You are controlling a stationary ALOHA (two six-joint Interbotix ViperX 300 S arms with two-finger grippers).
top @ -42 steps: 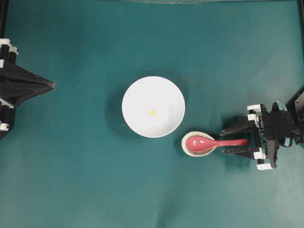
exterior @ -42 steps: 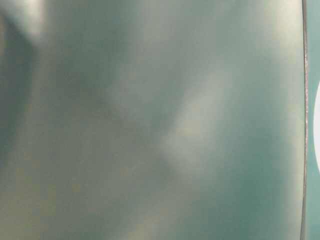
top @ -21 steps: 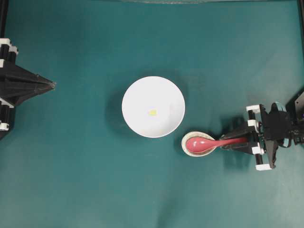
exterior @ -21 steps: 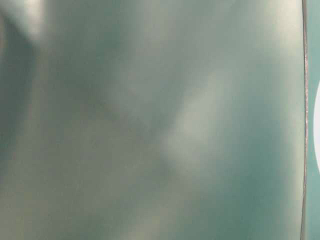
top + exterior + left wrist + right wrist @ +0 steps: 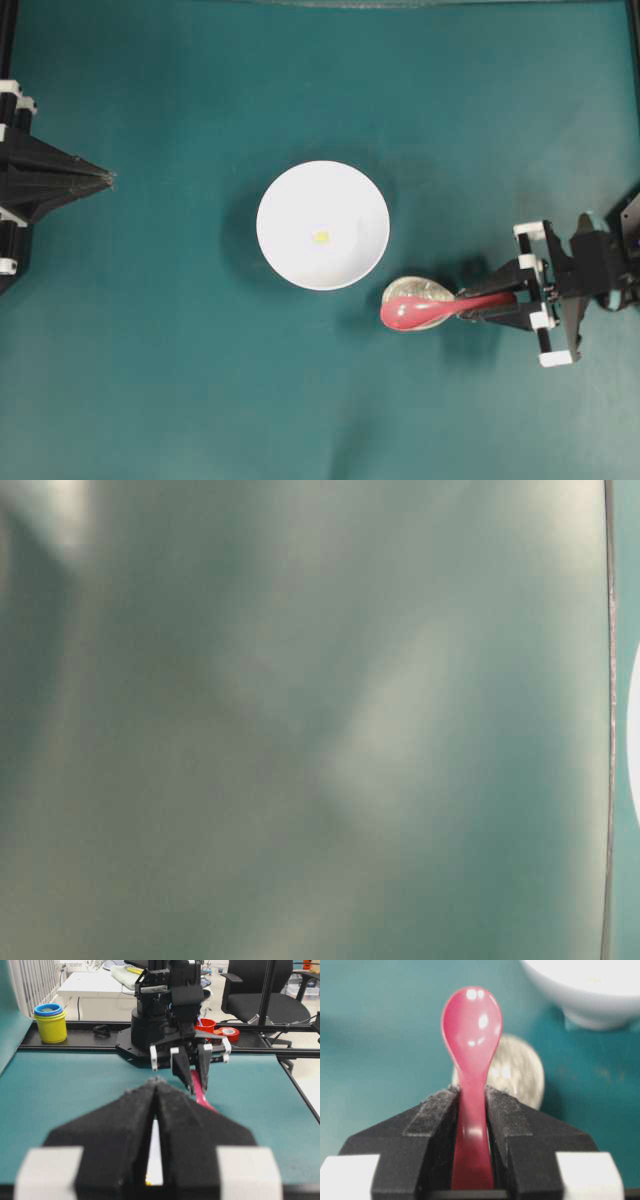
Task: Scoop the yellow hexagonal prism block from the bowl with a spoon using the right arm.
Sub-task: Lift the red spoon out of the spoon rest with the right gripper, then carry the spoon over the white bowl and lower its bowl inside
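Observation:
The white bowl [image 5: 322,200] stands mid-table with the tiny yellow hexagonal prism block [image 5: 320,237] inside it. My right gripper [image 5: 482,303] is shut on the straight handle of the pink-red spoon [image 5: 408,313], right of the bowl. In the right wrist view the spoon [image 5: 471,1025] sticks out forward from between the pads of the right gripper [image 5: 471,1095]. Its scoop hangs above and slightly left of the speckled spoon rest [image 5: 520,1072], and the bowl [image 5: 590,995] is at the upper right. My left gripper [image 5: 108,180] is shut and empty at the far left; the left wrist view shows its tips [image 5: 156,1081] touching.
The speckled spoon rest [image 5: 428,291] lies just right of the bowl, partly under the spoon. Beyond the table's far edge in the left wrist view are a yellow cup stack [image 5: 50,1022], red tape rolls [image 5: 225,1034] and an office chair. The table-level view is blurred.
The right gripper has gone from open around the spoon handle to shut on it. The spoon has risen off the spoon rest and its scoop has shifted slightly left. The left arm is still.

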